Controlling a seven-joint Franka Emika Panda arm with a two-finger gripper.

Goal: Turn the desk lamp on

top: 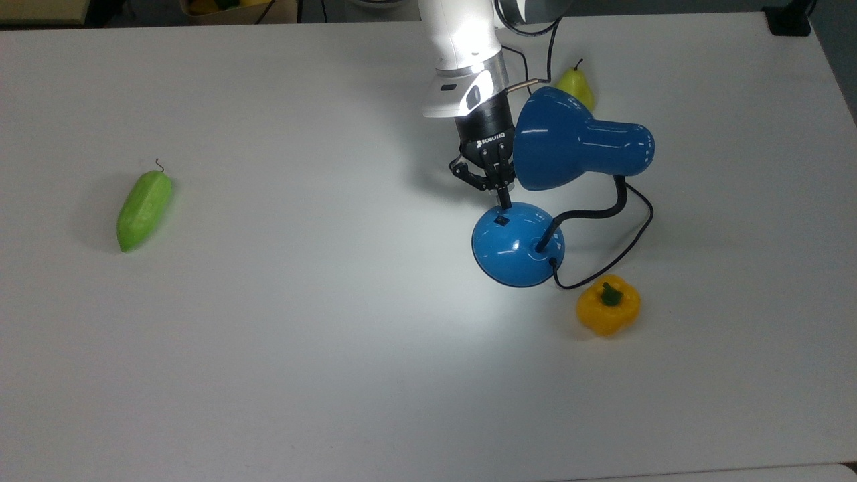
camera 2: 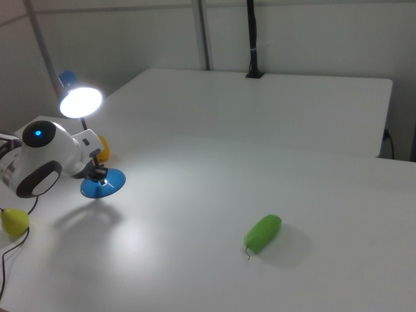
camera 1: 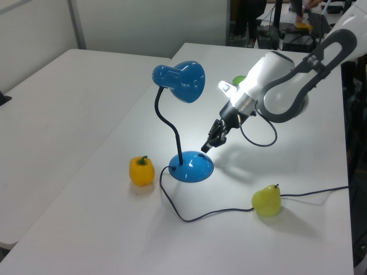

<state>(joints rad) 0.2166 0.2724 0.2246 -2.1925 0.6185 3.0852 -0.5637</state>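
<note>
Desk lamp [top: 517, 246] stands upright on white bench [top: 268, 335], toward the top view's right of centre. Blue domed base sits flat on the surface; small black switch [top: 500, 217] is on the base's upper side, facing the arm. Black bendable neck [camera 1: 167, 129] rises from the base and curves over to the bell-shaped shade [top: 562, 140]. In the right view the shade's mouth glows bright white: lamp is lit, w/ a bright patch on the bench below.

Gripper [top: 502, 199] hangs just above the switch, tip pointing down at it, a small gap visible btwn tip and base in the left view. Fingers [camera 1: 205, 148] are drawn together into a single narrow point, holding nothing. White arm [top: 462, 47] comes in from the top view's upper edge, wrist just beside the shade.

Black cord [camera 1: 200, 215] leaves the base at the neck side, loops across the bench and runs off past the pear [camera 1: 266, 200].

Other items: yellow bell pepper [top: 608, 306] near the base, lower right in the top view, apart from it. Yellow-green pear behind the shade in the top view. Green cucumber-like vegetable [top: 144, 209] lies well apart at the top view's left.
</note>
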